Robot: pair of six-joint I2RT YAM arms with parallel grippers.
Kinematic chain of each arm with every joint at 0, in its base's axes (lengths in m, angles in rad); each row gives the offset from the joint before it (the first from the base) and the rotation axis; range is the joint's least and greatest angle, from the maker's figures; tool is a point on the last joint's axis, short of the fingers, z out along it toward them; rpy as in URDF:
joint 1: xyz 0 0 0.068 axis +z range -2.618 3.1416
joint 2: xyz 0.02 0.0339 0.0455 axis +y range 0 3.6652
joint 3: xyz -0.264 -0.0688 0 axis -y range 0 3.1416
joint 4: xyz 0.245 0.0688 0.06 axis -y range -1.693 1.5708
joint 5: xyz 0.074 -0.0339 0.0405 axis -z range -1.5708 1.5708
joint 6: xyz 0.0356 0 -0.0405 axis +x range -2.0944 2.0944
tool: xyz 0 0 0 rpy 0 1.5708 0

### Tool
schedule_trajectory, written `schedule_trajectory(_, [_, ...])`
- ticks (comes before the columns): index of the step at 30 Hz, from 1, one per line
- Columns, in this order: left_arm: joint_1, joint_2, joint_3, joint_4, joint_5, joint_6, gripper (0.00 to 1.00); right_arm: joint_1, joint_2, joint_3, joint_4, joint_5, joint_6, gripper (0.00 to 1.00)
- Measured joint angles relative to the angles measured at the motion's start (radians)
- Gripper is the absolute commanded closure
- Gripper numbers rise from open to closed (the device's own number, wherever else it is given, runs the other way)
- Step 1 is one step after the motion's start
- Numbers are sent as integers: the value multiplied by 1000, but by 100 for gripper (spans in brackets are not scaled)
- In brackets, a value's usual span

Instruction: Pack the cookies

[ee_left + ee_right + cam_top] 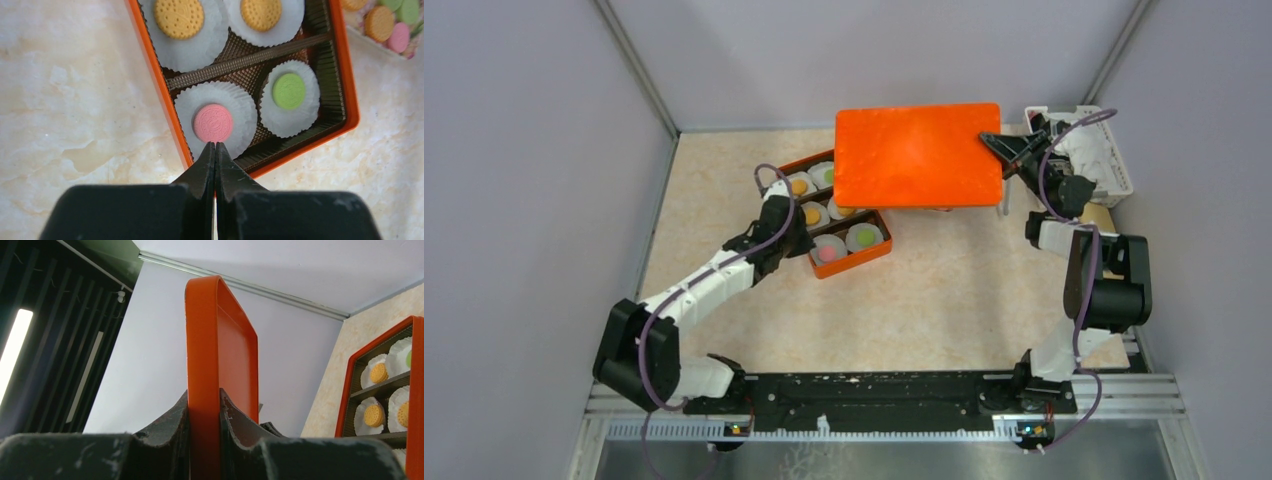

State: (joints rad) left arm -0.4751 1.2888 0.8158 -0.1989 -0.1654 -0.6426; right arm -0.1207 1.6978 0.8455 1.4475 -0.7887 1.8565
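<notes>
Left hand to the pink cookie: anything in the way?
Nothing visible. The shut left hand points at the pink cookie's near edge, over its paper cup. The orange lid, clamped in the right hand, overhangs only the box's far part.

Robot lab test cell: plain grey panel walls (pixel 534 150), aluminium mounting rail (pixel 1146 390), marble-print tabletop (pixel 924 300).

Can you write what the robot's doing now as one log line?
right gripper: shut on orange lid, partly over box | left gripper: shut, empty, tips by pink cookie | box: cookies in paper cups
</notes>
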Motion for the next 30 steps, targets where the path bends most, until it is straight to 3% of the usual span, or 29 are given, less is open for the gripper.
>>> schedule_trajectory(5, [-12, 84, 0, 5, 27, -5, 100, 0, 19, 2, 4, -1, 13, 100])
schedule_trajectory(18, [-175, 93, -8, -26, 41, -87, 100, -24, 64, 123, 10, -10, 66, 100])
schedule_trajectory(25, [-224, 172, -8, -36, 40, -112, 100, -76, 71, 125, 10, -10, 108, 100])
schedule_trajectory(30, [-253, 175, 60, -88, 20, -113, 100, -91, 77, 125, 10, -10, 120, 100])
